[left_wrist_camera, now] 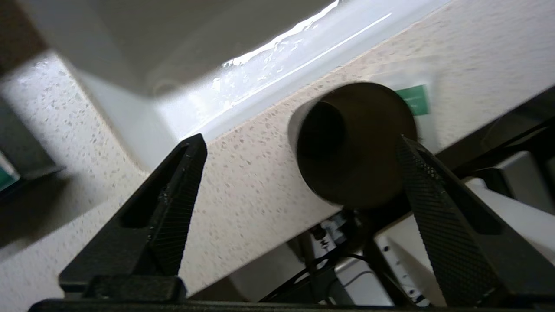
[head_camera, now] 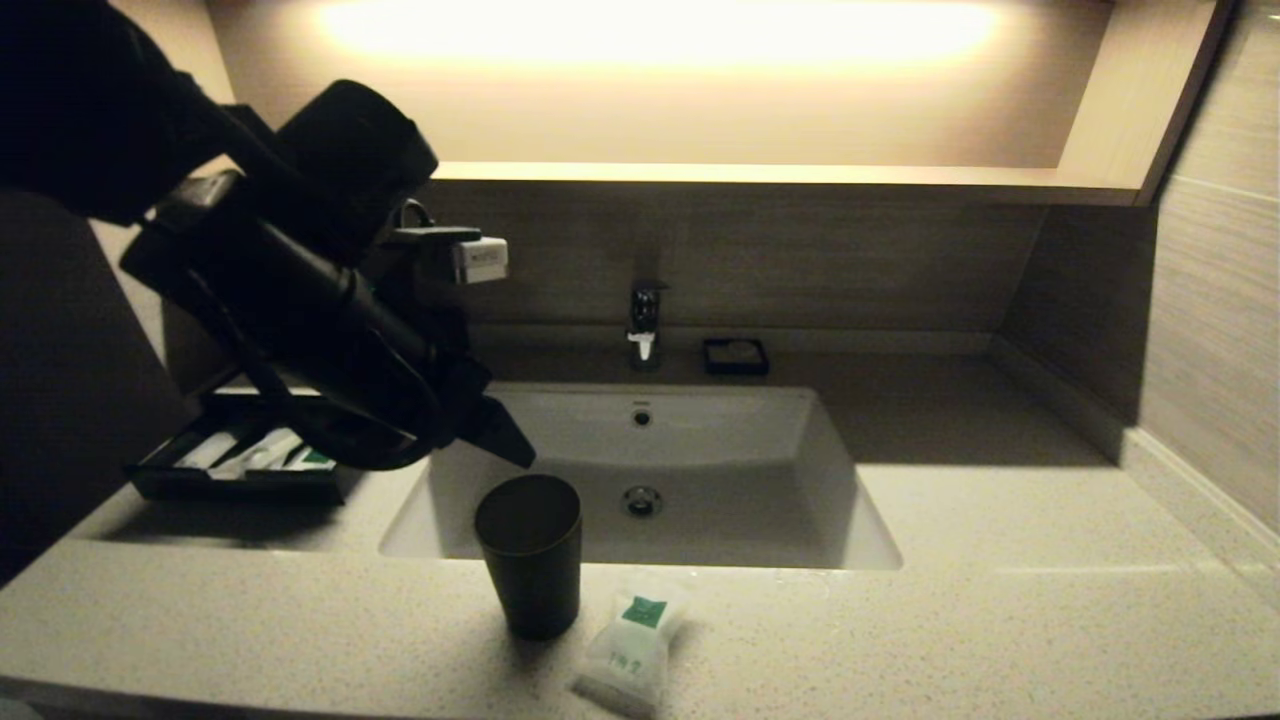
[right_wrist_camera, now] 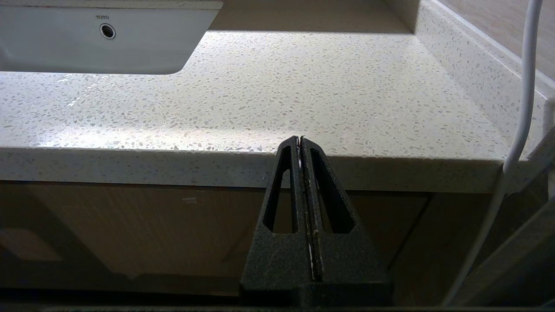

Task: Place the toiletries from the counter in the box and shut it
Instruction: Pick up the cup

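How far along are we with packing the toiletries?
Partly done: packets already lie in the box's pulled-out drawer. In hand: nothing; the left gripper is open above the counter near the dark cup. Left: the small white pouch beside the cup, then closing the drawer. The right gripper is parked, shut, above counter height.

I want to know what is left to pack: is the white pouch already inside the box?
No, the white pouch lies on the counter beside the dark cup, well away from the box.
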